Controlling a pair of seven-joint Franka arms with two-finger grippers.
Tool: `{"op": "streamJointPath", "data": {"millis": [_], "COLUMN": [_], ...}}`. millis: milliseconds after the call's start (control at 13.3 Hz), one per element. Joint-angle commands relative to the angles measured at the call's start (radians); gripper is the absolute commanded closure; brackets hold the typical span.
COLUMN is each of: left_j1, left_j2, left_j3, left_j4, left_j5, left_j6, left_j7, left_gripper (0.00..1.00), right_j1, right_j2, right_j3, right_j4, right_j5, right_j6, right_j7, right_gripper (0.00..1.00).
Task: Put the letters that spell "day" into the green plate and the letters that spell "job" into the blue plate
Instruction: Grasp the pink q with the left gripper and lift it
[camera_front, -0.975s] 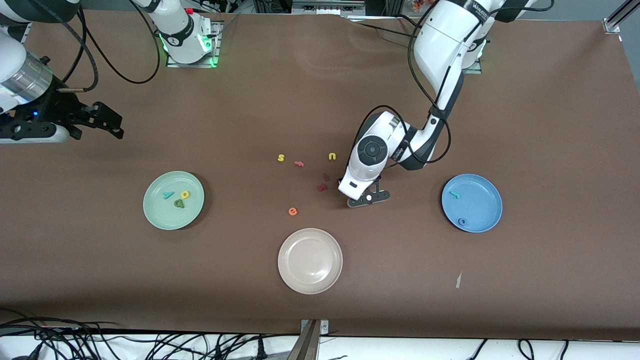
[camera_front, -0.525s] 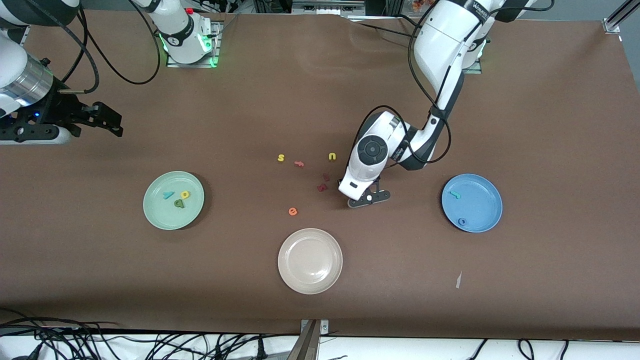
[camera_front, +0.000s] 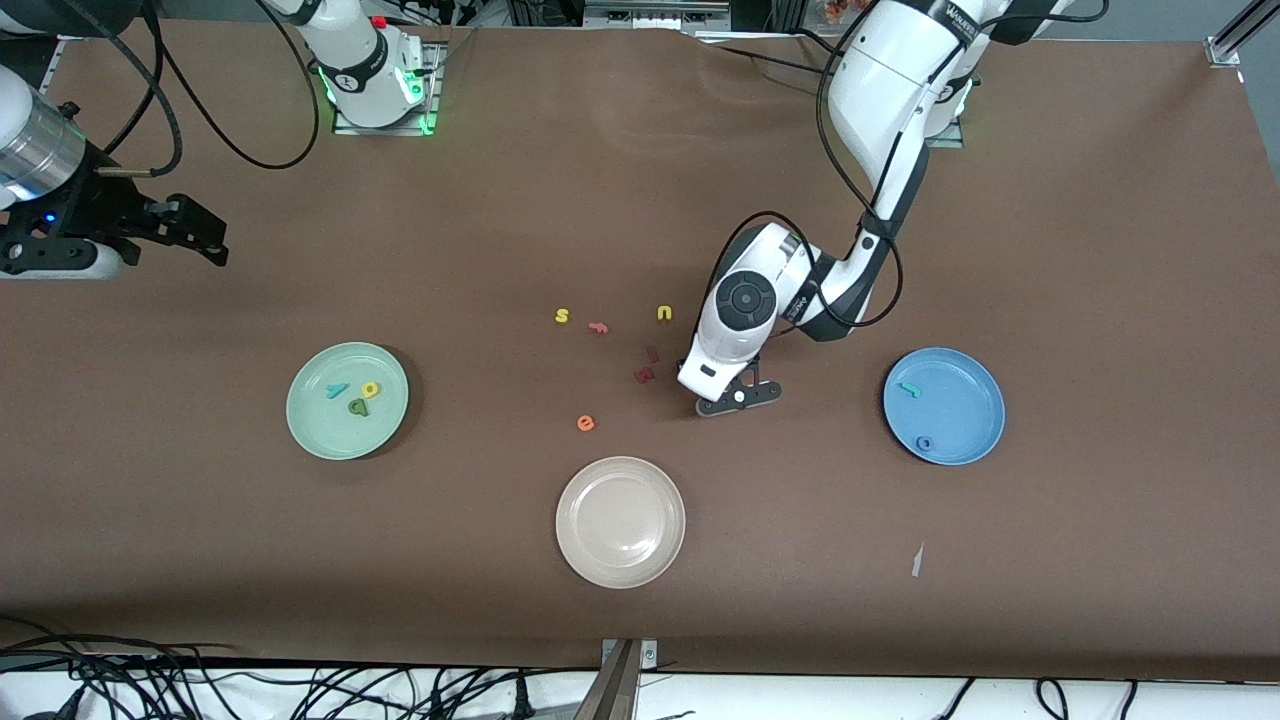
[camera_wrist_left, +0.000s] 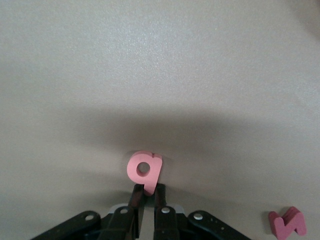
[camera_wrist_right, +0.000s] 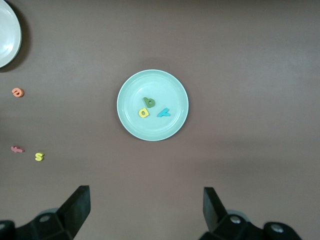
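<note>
So the "day" half looks done: the dark green, yellow and teal letters (camera_front: 354, 395) all sit in the round mint-green plate (camera_front: 310, 425) toward the right arm's end of the tabletop. The round blue plate (camera_front: 965, 440) has the teal hooked letter (camera_front: 909, 389) and the blue ring "o" (camera_front: 924, 443), so only one letter is missing. That's the salmon-pink bowl-and-stem letter (camera_wrist_left: 144, 170), and the left gripper (camera_wrist_left: 146, 192) is down at the tabletop beside the dark red letters (camera_front: 646, 367), pinched together on its stem. It just needs carrying to the blue plate. Compared with a second ago, the left gripper has closed up, and the right gripper (camera_front: 205, 232), fingers apart, has drifted back toward its edge, waiting.
</note>
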Motion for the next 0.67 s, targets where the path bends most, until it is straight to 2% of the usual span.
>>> {"op": "streamJointPath", "data": {"millis": [0, 75, 150, 225, 375, 600], "left_j1": [-0.007, -0.006, -0.001, 0.004, 0.007, 0.013], "left_j2": [0.035, 0.035, 0.035, 0.034, 0.037, 0.038], "left_j3": [0.010, 0.010, 0.010, 0.010, 0.011, 0.013], "left_j4": [0.018, 0.019, 0.019, 0.021, 0.050, 0.053], "left_j5": [0.028, 0.028, 0.020, 0.015, 0.017, 0.028], "left_j6": [0.029, 0.029, 0.029, 0.029, 0.019, 0.019], "left_j7": [-0.020, -0.019, -0.022, -0.022, -0.022, 0.014], "left_gripper": [0.84, 0.67, 0.24, 0.10, 0.02, 0.02], "right_j1": [-0.004, -0.007, -0.008, -0.008, -0.007, -0.008], "right_j2": [0.028, 0.028, 0.028, 0.031, 0.044, 0.046], "right_j3": [-0.005, -0.013, -0.016, -0.016, -0.016, -0.016], "right_j4": [0.044, 0.045, 0.050, 0.050, 0.050, 0.050], "right_j5": [-0.015, -0.007, -0.002, -0.002, -0.001, -0.004], "right_j6": [-0.026, -0.023, -0.022, -0.022, -0.020, -0.020], "right_j7": [-0.006, -0.006, -0.006, -0.005, -0.002, -0.003], "right_gripper": [0.00, 0.00, 0.00, 0.00, 0.00, 0.00]}}
